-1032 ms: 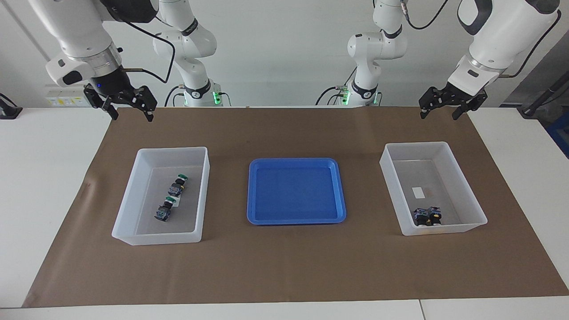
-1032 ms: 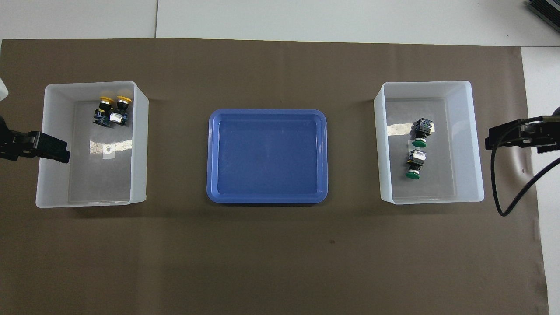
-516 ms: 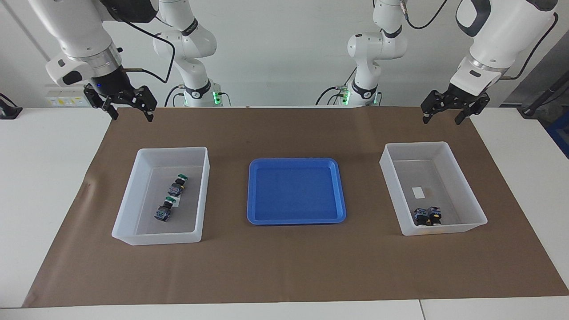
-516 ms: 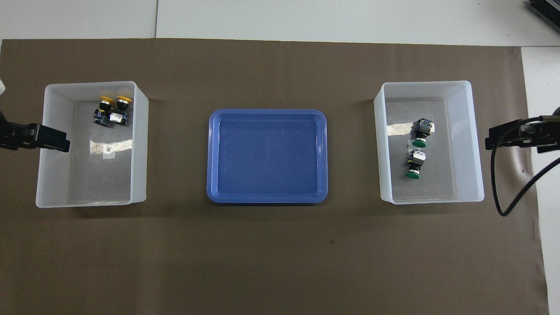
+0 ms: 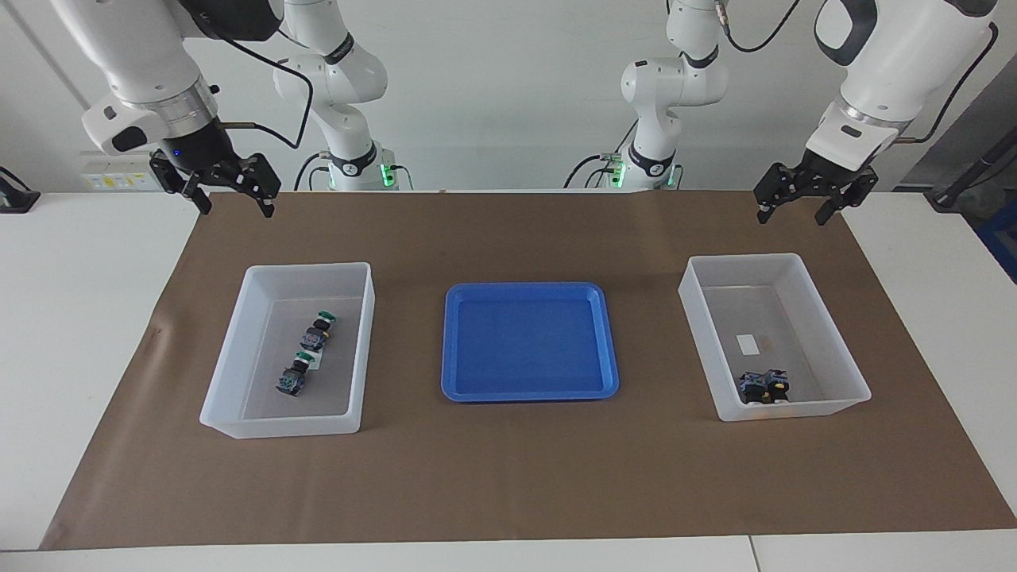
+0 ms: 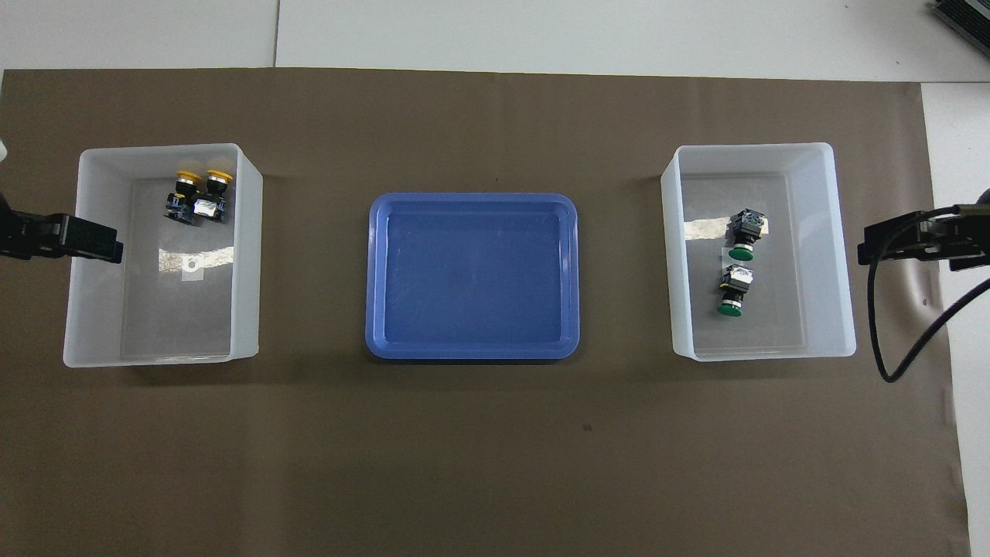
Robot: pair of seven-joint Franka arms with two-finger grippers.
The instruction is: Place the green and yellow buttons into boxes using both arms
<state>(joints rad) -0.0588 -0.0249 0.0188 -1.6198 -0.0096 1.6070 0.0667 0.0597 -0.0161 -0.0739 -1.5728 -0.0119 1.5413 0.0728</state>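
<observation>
Two green buttons (image 5: 310, 351) lie in the translucent box (image 5: 238, 349) at the right arm's end; they also show in the overhead view (image 6: 739, 261) in that box (image 6: 831, 247). Two yellow buttons (image 5: 764, 387) lie side by side in the box (image 5: 834, 349) at the left arm's end, at the end of it farther from the robots; the overhead view (image 6: 198, 195) shows them in that box (image 6: 93, 309). My left gripper (image 5: 792, 213) is open and empty, raised beside its box. My right gripper (image 5: 236, 208) is open and empty, raised beside its box.
A shallow blue tray (image 5: 604, 342) sits empty on the brown mat (image 5: 508, 477) between the two boxes. A black cable (image 6: 889, 340) hangs from the right arm past the mat's edge.
The left gripper has drifted a little away from its base and turned slightly. The right gripper, the buttons and the boxes have not moved.
</observation>
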